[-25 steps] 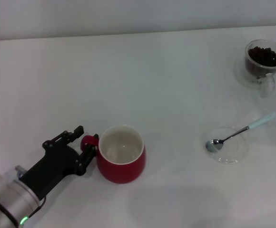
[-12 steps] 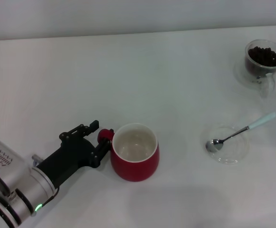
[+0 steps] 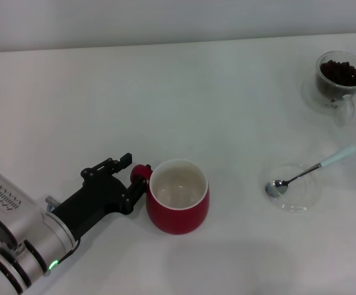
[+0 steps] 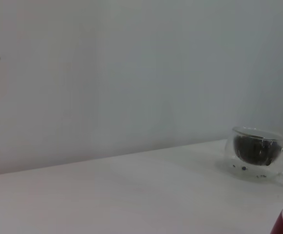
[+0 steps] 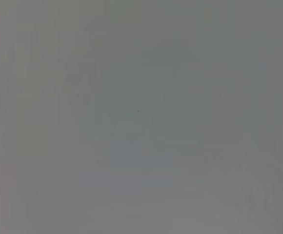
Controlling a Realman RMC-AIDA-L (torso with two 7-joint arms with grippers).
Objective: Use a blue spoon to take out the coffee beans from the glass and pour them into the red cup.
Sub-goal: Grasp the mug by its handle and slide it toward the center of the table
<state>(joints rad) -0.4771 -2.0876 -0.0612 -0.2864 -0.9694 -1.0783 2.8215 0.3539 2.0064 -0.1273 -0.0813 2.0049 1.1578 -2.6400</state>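
The blue spoon (image 3: 310, 170) lies across a shallow clear dish (image 3: 296, 187) at the desk's (image 3: 227, 110) right side, its long axis diagonal: shiny bowl low toward the robot, pale blue handle pointing up and right toward the glass (image 3: 340, 80) of coffee beans (image 3: 342, 72). At front left, the left gripper (image 3: 135, 174) has its fingers part open at the red cup's (image 3: 179, 205) handle. The right gripper is out of view.

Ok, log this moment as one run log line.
left gripper part open at red cup handle | blue spoon resting in dish | coffee beans in glass
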